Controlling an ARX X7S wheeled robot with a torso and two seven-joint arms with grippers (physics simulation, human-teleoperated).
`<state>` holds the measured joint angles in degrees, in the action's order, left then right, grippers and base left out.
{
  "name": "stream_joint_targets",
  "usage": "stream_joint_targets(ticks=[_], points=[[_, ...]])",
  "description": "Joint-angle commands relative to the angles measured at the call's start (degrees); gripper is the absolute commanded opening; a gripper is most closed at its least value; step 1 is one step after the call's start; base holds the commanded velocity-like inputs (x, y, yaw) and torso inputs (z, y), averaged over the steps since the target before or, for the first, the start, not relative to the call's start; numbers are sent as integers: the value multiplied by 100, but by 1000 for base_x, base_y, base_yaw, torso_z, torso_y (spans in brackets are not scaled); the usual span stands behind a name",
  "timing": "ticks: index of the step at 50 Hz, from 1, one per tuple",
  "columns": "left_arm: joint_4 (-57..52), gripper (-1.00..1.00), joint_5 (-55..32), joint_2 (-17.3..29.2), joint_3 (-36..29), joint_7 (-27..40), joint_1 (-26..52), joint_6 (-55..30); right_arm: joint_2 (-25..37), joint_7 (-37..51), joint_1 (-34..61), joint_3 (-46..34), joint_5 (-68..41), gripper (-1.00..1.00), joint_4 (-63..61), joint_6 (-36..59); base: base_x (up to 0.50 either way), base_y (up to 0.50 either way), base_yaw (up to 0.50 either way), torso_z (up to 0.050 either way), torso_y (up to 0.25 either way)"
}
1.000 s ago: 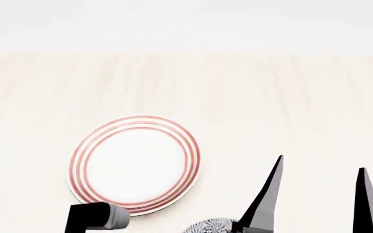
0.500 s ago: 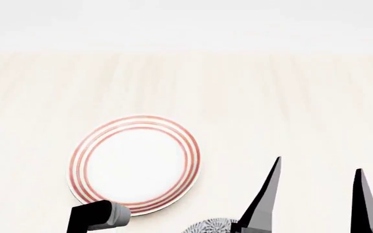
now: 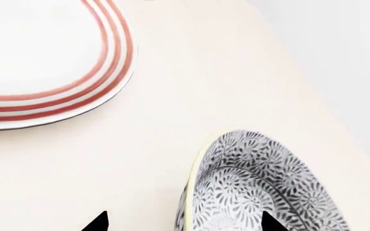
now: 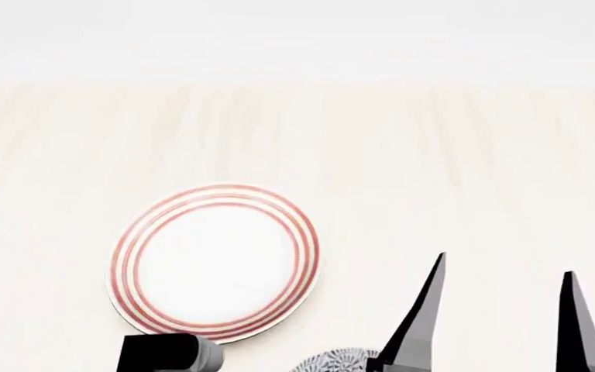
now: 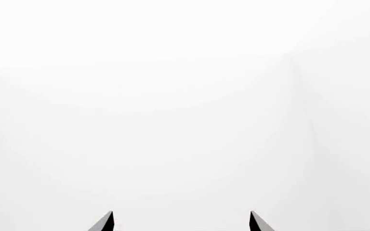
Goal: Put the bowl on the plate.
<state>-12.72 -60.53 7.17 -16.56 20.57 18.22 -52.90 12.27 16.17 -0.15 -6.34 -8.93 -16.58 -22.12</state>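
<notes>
The left gripper [image 3: 183, 222] has dropped lower toward the one deep grey-blue floral ceramic bowl [image 3: 262, 185], jaws spread apart astride its near rim; a grasp looks imminent. The right gripper [image 4: 504, 310] is open, empty, raised. Beyond lies one shallow red-ringed white ceramic plate [image 4: 214, 262] on the pale wooden table [image 4: 432, 155], apart from the bowl.

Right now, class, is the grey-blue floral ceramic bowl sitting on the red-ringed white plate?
No: the grey-blue floral ceramic bowl stands on the pale wooden table, apart from the red-ringed white plate.
</notes>
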Motion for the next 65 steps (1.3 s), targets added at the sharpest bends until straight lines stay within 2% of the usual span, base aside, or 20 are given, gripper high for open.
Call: stream_joint_targets(ticks=[1, 47, 48, 65], points=[[59, 100, 446, 23, -204, -216, 32, 307, -57, -88, -19, 54, 97, 100, -12, 18, 0, 0, 0, 0, 0], [392, 100, 428, 130, -609, -584, 41, 632, 62, 36, -35, -99, 67, 100, 44, -27, 0, 0, 0, 0, 0], [408, -100, 426, 128, -608, -584, 44, 640, 64, 37, -33, -101, 58, 100, 47, -27, 0, 0, 0, 0, 0], [234, -100, 850, 275, -713, -696, 174, 1125, 106, 82, -30, -154, 37, 100, 71, 7, 0, 0, 0, 0, 0]])
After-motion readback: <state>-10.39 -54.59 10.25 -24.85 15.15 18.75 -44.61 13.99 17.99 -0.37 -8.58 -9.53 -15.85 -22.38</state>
